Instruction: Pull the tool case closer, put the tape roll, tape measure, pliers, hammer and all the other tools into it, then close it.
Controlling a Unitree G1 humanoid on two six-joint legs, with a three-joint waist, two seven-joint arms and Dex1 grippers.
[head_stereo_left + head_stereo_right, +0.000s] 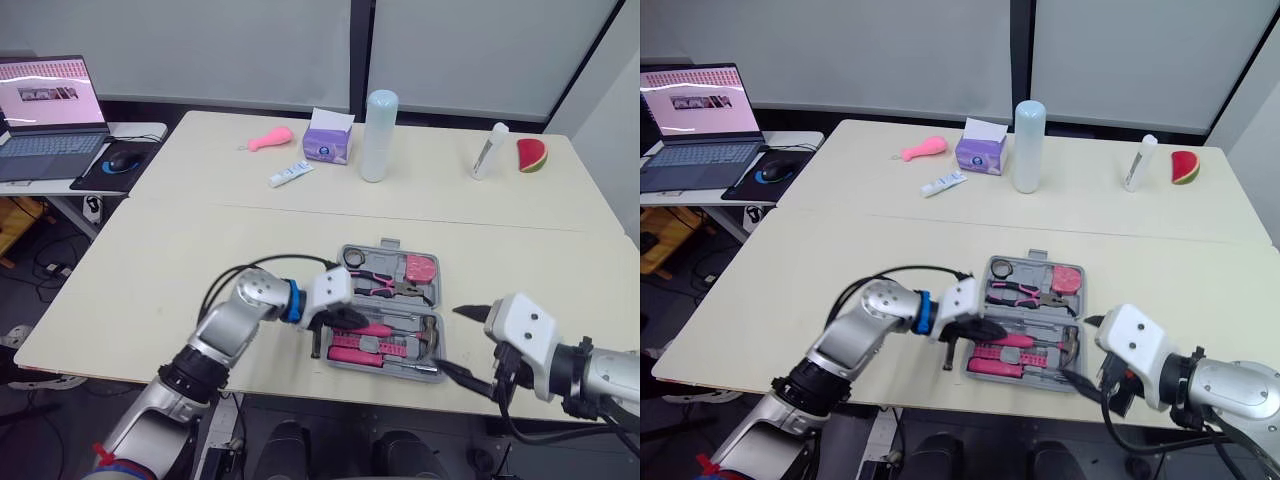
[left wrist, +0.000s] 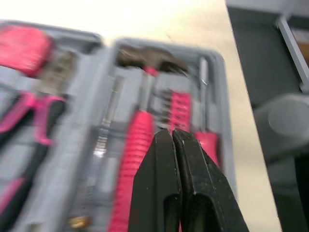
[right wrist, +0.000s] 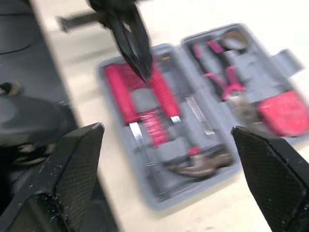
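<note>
While the left end effector point(image 2: 172, 132), fingers pinched together, is hovering over the hammer point(image 2: 137, 145), probably to press its pink handle home, the right end effector point(image 1: 452, 340) is hanging spread wide just beside the tool case point(image 1: 395, 298). That grey case is lying open at the worktop's point(image 1: 250, 230) near edge, pink tools sitting in moulded slots.

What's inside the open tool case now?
Far half of the tool case: pliers, tape measure, tape roll. Near half: hammer, pink-handled tools. The shut left gripper hides its left end.
</note>
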